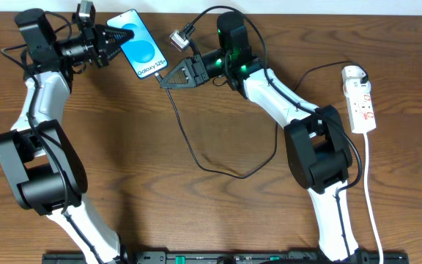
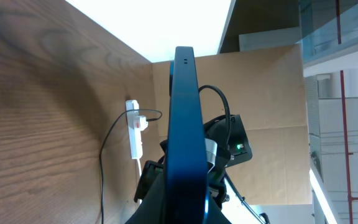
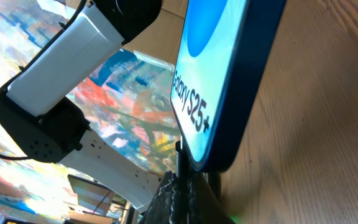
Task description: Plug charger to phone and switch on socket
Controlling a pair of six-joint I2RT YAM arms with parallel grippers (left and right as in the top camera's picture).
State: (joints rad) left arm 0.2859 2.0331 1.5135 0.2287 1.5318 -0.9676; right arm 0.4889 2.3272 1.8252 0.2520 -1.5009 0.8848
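Note:
The phone (image 1: 139, 45), blue screen with "Galaxy S25" text, is held tilted above the table's back left by my left gripper (image 1: 116, 37), which is shut on its upper end. In the left wrist view the phone (image 2: 184, 143) shows edge-on between the jaws. My right gripper (image 1: 164, 79) is shut on the black charger cable (image 1: 196, 154) right at the phone's lower end; the plug tip (image 3: 180, 149) touches the phone's bottom edge (image 3: 219, 99). The cable loops across the table toward the white socket strip (image 1: 362, 106) at the right, where the white adapter (image 1: 354, 74) sits.
The strip's white cord (image 1: 372, 198) runs down the right side to the front edge. Both arm bases stand at the front. The strip also shows far off in the left wrist view (image 2: 133, 134). Cardboard stands at the table's right end.

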